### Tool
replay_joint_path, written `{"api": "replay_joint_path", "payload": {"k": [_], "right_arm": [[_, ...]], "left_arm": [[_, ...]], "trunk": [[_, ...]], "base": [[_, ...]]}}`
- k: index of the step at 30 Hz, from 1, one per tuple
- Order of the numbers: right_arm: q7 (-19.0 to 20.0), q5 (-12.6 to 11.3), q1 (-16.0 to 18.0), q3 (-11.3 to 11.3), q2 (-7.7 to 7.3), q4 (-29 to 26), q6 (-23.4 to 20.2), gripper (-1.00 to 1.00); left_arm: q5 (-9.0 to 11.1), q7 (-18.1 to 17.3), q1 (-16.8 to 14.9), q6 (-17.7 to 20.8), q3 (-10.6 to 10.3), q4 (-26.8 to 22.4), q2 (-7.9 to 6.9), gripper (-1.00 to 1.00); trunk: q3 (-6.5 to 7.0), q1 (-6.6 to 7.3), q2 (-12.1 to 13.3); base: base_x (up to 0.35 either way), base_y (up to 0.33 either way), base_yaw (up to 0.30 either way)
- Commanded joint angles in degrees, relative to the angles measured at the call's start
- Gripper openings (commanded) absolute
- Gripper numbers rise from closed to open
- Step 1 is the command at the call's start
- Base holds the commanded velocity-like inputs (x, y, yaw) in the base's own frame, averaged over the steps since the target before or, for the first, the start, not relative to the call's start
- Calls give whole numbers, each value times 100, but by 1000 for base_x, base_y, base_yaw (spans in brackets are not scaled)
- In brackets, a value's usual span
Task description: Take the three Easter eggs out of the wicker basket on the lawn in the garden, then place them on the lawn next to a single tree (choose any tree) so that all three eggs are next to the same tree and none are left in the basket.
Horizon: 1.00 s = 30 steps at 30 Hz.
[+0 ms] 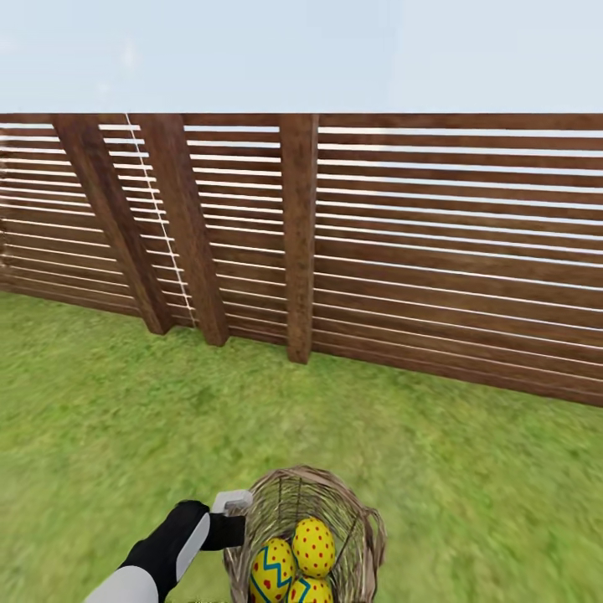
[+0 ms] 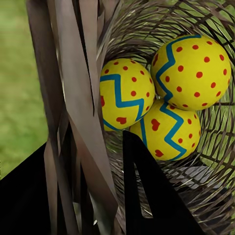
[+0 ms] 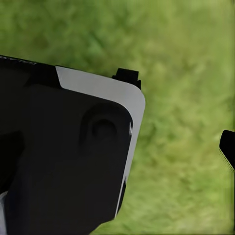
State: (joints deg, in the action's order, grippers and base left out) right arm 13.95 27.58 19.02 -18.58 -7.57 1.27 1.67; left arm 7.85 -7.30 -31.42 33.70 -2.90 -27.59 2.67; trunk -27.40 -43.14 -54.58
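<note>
The wicker basket is at the bottom of the head view, over the lawn. Three yellow Easter eggs with red dots and blue zigzags lie inside it: one on top, one to its left, one at the frame edge. My left gripper is shut on the basket's left rim. In the left wrist view the woven wall runs between the dark fingers of the left gripper, and the eggs sit close behind. The tree is out of view.
A brown slatted wooden fence with thick posts crosses the view a few metres ahead. Open grass lies between it and the basket. The right wrist view looks down past a black and white robot panel onto grass.
</note>
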Motion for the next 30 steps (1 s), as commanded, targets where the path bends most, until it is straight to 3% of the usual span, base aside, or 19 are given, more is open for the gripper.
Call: {"api": "replay_joint_path", "payload": {"k": [1,30], "right_arm": [[11,46,5,-49,-6,13,17,100],[11,46,5,-54,-7,14,17,100]], "left_arm": [[111,17,-4,31,-25,-7,-3,-100],[111,18,-4,31,-26,-10,2,-100]], "trunk": [[-1,0,-4],[164,0,-4]], "base": [[0,0,285],[0,0,246]]}}
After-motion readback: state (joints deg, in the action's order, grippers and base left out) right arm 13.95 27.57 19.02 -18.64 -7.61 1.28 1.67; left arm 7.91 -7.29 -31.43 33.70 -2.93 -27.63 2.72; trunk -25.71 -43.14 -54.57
